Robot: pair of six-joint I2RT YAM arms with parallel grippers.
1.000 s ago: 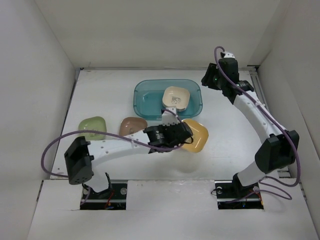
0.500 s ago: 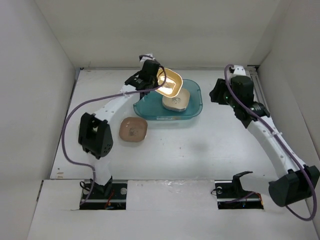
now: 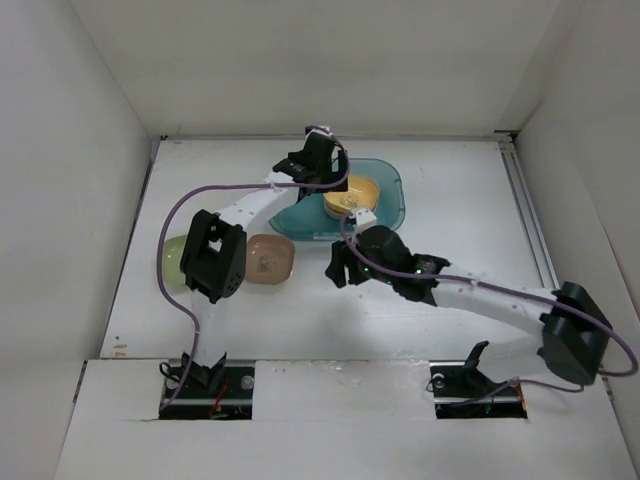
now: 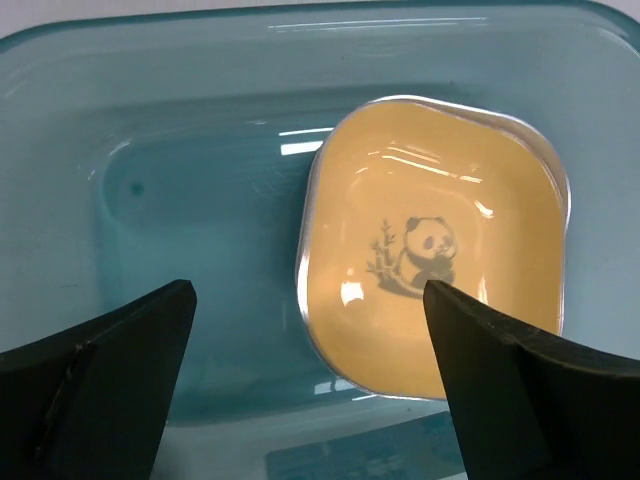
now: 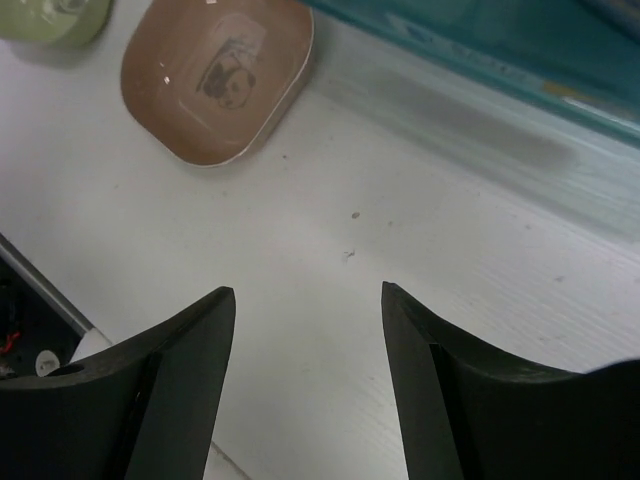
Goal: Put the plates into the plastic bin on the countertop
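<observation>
A yellow-orange plate [image 4: 435, 250] with a panda print lies flat in the teal plastic bin [image 4: 190, 200], towards its right side. My left gripper [image 4: 308, 295] hangs open just above it, holding nothing. In the top view the left gripper [image 3: 328, 178] is over the bin [image 3: 395, 190] beside that plate [image 3: 350, 195]. A brown plate [image 3: 268, 260] and a pale green plate [image 3: 172, 255] rest on the countertop [image 3: 450, 220] left of the bin. My right gripper [image 3: 338, 268] is open and empty, low over bare countertop just right of the brown plate [image 5: 215, 75].
White walls enclose the countertop on three sides. The left arm's links and purple cable arch over the green plate [image 5: 55, 15]. The bin's front wall [image 5: 500, 50] runs just beyond the right gripper [image 5: 307, 290].
The left gripper has opened and let the yellow-orange plate go into the bin. The right arm has swung from the back right to the middle, beside the brown plate, its jaws wider.
</observation>
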